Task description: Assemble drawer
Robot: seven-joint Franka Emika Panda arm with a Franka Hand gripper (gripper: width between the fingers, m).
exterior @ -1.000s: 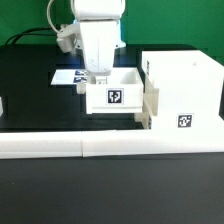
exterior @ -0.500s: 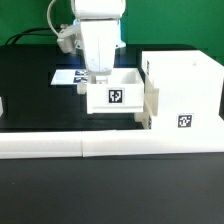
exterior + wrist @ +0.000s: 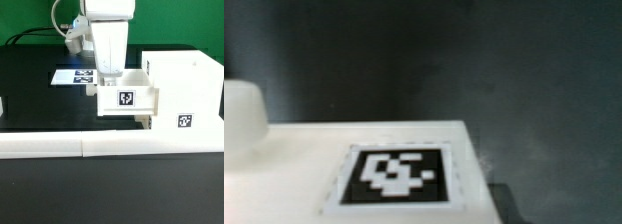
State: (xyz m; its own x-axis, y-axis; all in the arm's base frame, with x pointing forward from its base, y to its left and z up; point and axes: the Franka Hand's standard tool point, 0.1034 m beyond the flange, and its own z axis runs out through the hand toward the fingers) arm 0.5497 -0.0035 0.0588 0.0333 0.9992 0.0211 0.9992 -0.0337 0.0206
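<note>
**Tray carried toward housing**

My pincer (image 3: 108,78) was clamped on the far wall of a tray (image 3: 128,100), lifted off the desk (image 3: 30,100), just left of the housing (image 3: 185,95). I judged: keep it level and square to the opening. Wrist view showed only a tag up close; exterior showed the alignment.

The gripper's (image 3: 108,78) fingertips are inside the tray (image 3: 128,99), and they grip its wall. The tray hides part of the housing (image 3: 180,95) and most of a 2nd tray (image 3: 147,120). The wrist view is blurred; its tag (image 3: 397,175) is in full view.
</note>
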